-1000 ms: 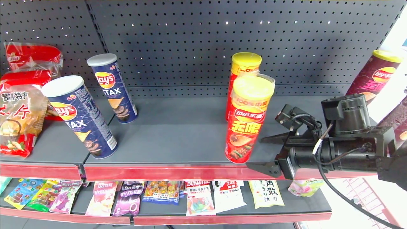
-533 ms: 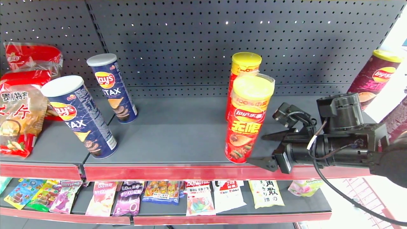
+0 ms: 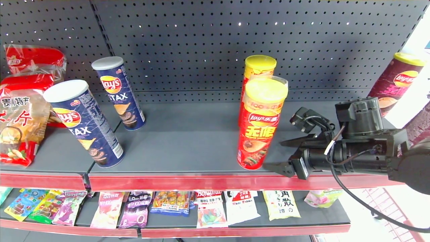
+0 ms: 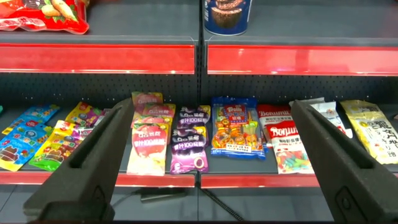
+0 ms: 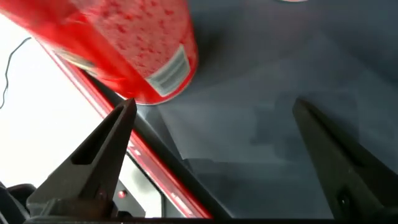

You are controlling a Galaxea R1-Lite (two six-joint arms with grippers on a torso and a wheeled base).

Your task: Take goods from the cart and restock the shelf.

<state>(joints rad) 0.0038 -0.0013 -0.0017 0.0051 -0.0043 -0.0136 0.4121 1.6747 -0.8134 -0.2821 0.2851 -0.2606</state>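
Can [image 3: 259, 125], red with yellow lid, upright on shelf [image 3: 188, 141].

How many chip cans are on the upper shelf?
5: front blue and rear blue, left; front red and rear red, centre; maroon, far right. Arm may hide more.
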